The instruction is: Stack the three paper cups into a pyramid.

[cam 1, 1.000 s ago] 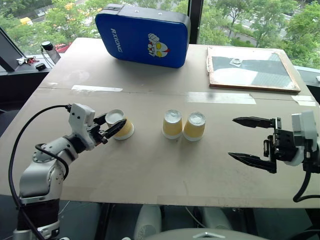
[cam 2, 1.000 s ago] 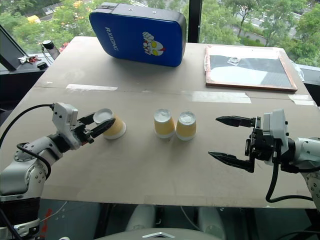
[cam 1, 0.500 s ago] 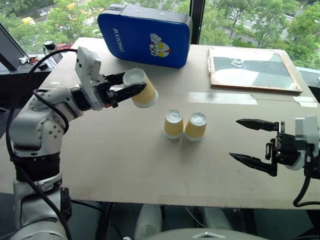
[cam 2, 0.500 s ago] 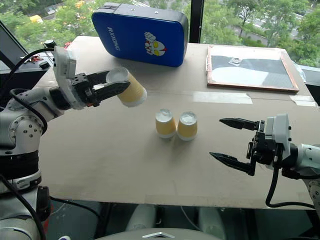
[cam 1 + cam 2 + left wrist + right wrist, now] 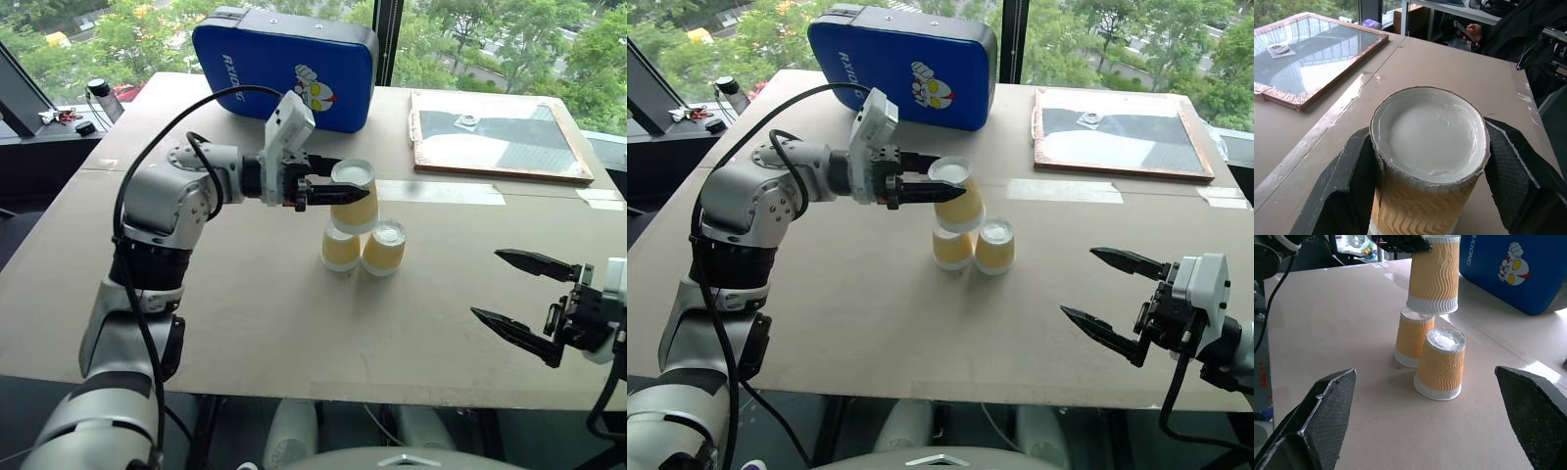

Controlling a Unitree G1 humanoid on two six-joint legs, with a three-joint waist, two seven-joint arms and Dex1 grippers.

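Head views: the left gripper [image 5: 355,196] pinches one inverted paper cup [image 5: 355,193] by its sides, holding it over the two base cups [image 5: 362,248], which stand upside down and touching on the table [image 5: 245,323].

Left wrist view: black fingers [image 5: 1344,188] flank that cup's white base.

Right wrist view: the right gripper [image 5: 1430,423] is spread wide, near the base cups.

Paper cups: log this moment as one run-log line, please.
left claw: shut on third cup, above the pair | base cups: upside down, side by side | right claw: open, holds nothing | pyramid: not finished
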